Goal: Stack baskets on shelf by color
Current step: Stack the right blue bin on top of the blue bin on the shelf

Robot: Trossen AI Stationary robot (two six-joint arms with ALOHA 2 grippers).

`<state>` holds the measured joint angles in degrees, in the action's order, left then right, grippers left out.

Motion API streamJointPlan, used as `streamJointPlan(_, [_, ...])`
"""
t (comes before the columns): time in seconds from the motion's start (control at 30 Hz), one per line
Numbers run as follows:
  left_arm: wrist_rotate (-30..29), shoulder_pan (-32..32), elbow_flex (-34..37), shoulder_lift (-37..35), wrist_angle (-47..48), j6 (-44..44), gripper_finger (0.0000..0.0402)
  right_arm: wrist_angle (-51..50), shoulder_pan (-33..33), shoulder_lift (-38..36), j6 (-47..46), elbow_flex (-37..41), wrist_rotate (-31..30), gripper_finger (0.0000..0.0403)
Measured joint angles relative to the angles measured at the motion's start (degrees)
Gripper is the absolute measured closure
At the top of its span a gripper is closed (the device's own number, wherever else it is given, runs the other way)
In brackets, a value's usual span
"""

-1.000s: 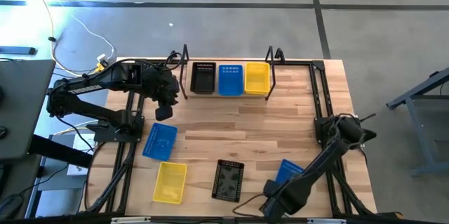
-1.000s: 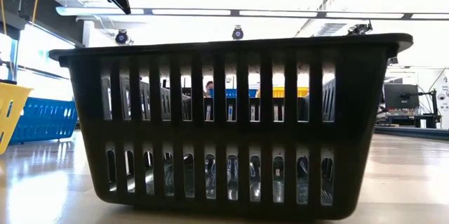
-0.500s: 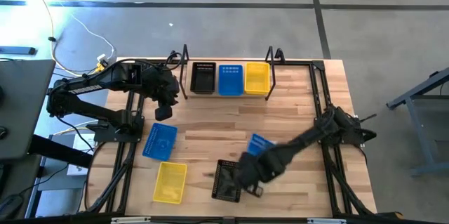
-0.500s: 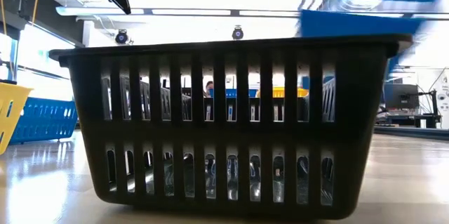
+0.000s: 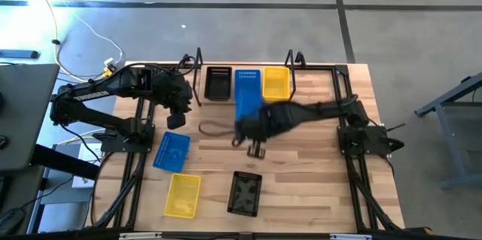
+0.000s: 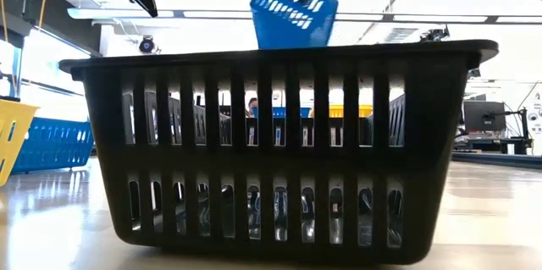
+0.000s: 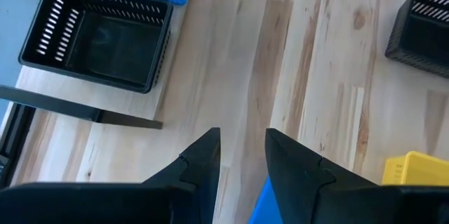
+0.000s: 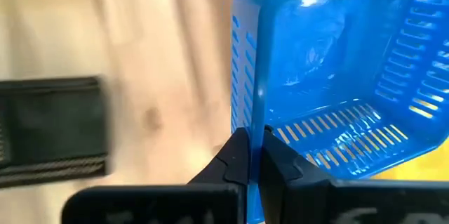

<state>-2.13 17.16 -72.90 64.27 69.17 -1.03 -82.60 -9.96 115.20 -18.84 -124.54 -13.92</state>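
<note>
Blue perforated plastic basket point(image 8: 337, 76) is held aloft nr narrow wooden shelf point(image 5: 248, 98)
Right gripper point(image 8: 250, 155) jaws clamped on its rim; left gripper point(image 7: 242, 150) jaws part-open, empty

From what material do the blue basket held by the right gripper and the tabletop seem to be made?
Blue basket: likely moulded plastic, slightly glossy; thin slotted walls, light sheen inside. It hangs pinched in the right gripper.
Tabletop: seemingly light wood in joined strips, smooth finish; grain lines and seams show.

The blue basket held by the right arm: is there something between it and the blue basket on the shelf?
Nothing visible is in the way. The right gripper holds the carried blue basket in the air, just in front of the shelf's blue basket. The black basket and yellow basket flank that spot.
</note>
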Motion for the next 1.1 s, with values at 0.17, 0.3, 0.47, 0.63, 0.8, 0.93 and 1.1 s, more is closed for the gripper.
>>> streamJointPlan(0.17, [0.0,0.0,0.0,0.0,0.0,-2.0,0.0299,0.7,6.7,0.0,10.7,-2.4,-3.4,0.0403])
streamJointPlan(0.3, [0.0,0.0,0.0,0.0,0.0,-4.5,0.0299,1.2,11.3,0.0,17.6,-2.7,-6.6,0.0403])
streamJointPlan(0.47, [0.0,0.0,0.0,0.0,0.0,-6.0,0.0299,3.8,15.8,0.0,26.3,-2.1,-7.3,0.0403])
streamJointPlan(0.63, [0.0,0.0,0.0,0.0,0.0,-6.3,0.0299,5.6,19.1,0.8,30.5,-2.1,-7.5,0.0403])
streamJointPlan(0.8, [0.0,0.0,0.0,0.0,0.0,-7.1,0.0299,5.1,21.1,2.6,30.8,-2.1,-6.3,0.0403])
streamJointPlan(0.93, [-0.2,0.0,0.0,0.0,0.0,-7.4,0.0299,3.1,21.4,4.7,29.2,-2.0,-5.6,0.0403])
streamJointPlan(1.1, [-0.6,0.0,0.0,0.0,0.0,-7.8,0.0299,0.9,21.2,6.3,26.3,-2.0,-4.5,0.0403])
